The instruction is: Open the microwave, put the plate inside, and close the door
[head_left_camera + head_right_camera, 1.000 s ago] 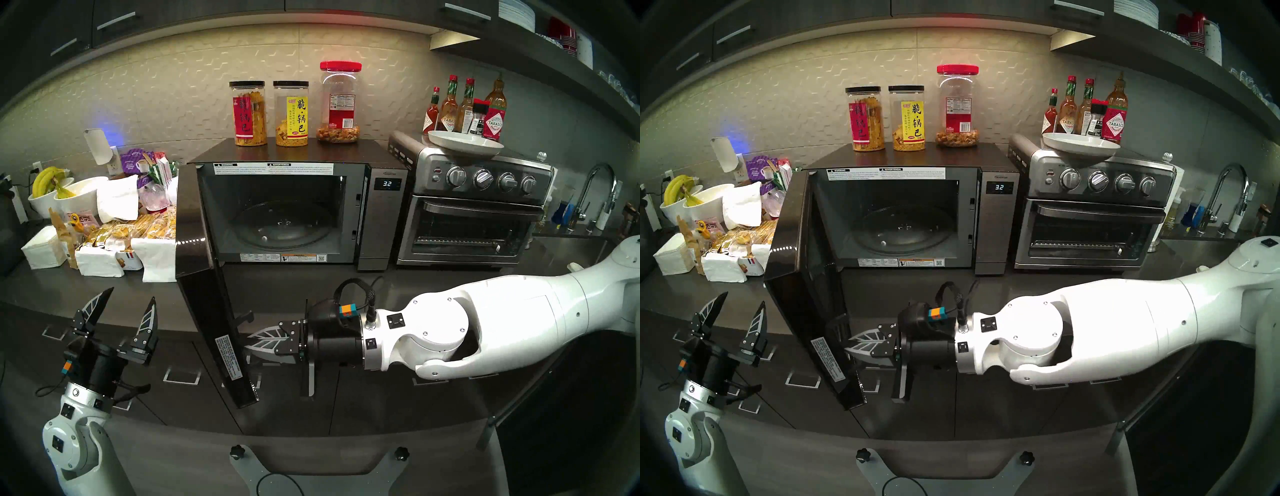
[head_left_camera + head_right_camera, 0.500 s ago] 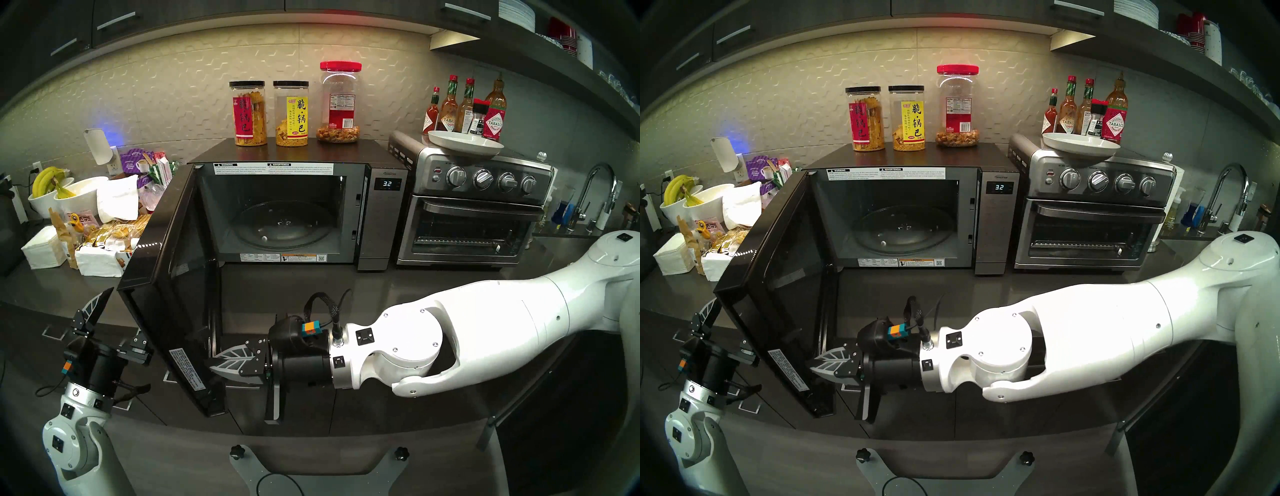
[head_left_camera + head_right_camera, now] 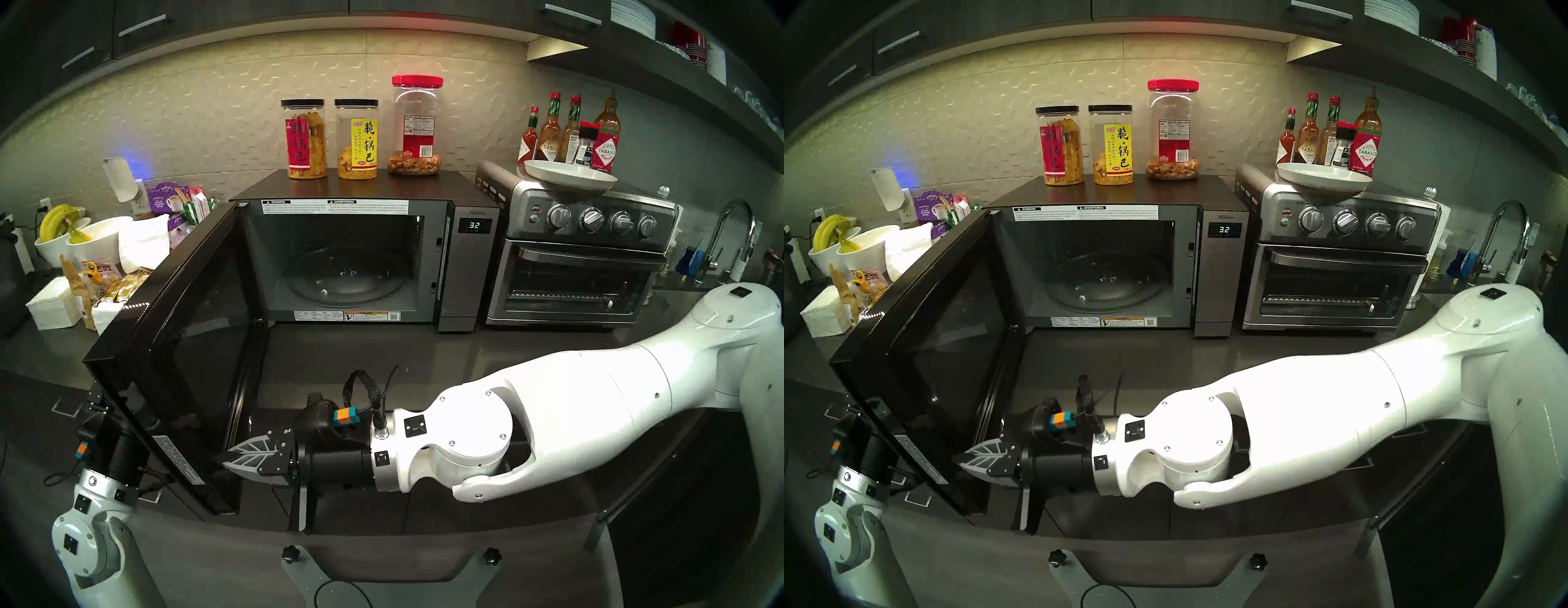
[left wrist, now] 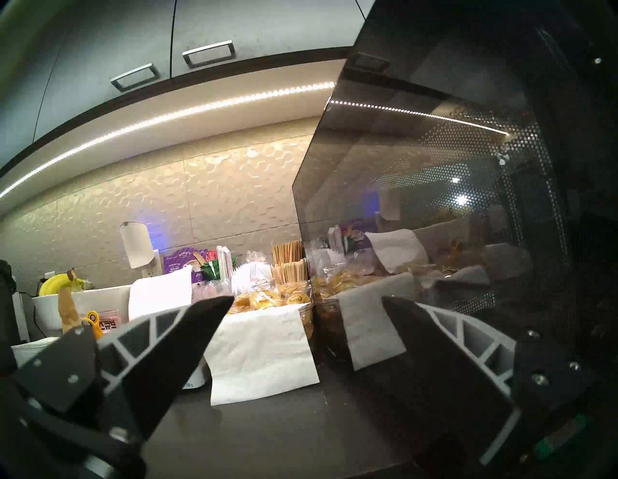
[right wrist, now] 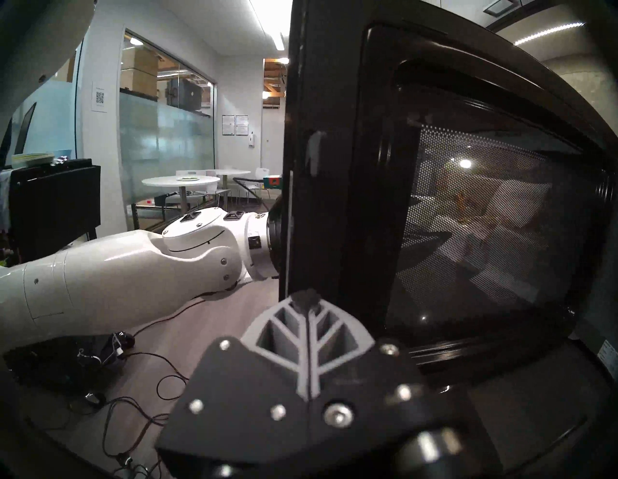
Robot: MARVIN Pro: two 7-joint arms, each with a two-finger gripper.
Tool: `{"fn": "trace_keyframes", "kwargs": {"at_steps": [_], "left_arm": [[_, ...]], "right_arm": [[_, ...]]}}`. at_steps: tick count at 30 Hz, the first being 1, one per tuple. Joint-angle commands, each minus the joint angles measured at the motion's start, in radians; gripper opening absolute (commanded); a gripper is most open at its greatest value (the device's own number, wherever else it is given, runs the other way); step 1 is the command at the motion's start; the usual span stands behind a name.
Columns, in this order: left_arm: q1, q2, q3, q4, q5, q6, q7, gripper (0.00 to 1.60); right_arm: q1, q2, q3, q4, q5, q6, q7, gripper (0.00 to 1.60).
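The microwave (image 3: 473, 263) stands open, and its glass turntable (image 3: 345, 276) is bare. The black door (image 3: 186, 339) is swung wide to the left; it also shows in the head right view (image 3: 932, 352). My right gripper (image 3: 227, 460) is shut and empty, its tip at the door's inner frame (image 5: 334, 200) near the lower free edge. My left gripper (image 4: 307, 299) is open and empty, just behind the door's outer glass (image 4: 434, 200). In the head views the door hides its fingers. The white plate (image 3: 570, 176) sits on top of the toaster oven.
The steel toaster oven (image 3: 581, 263) stands right of the microwave, with sauce bottles (image 3: 568, 131) behind the plate. Three jars (image 3: 356, 140) stand on the microwave. Snack packets, napkins and banana bowls (image 3: 85, 237) crowd the left counter. A faucet (image 3: 729, 237) stands far right.
The door has swung much wider open to the left, with my shut right gripper moving left along its inner side. The door now covers my left gripper's fingers. The left arm has not moved.
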State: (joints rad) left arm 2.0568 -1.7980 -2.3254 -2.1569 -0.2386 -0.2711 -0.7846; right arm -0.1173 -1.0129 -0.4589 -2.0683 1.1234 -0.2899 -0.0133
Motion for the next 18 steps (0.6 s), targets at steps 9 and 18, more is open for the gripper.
{"fn": "trace_keyframes", "kwargs": {"at_steps": [9, 18], "left_arm": [[0.001, -0.001, 0.001, -0.017, -0.002, -0.001, -0.001, 1.60], [0.000, -0.001, 0.001, -0.017, -0.002, -0.001, -0.001, 1.60]], "right_arm": [[-0.004, -0.051, 0.020, 0.014, -0.001, 0.000, -0.020, 0.00], [0.023, 0.028, 0.007, -0.007, -0.013, -0.014, 0.004, 0.00]]}}
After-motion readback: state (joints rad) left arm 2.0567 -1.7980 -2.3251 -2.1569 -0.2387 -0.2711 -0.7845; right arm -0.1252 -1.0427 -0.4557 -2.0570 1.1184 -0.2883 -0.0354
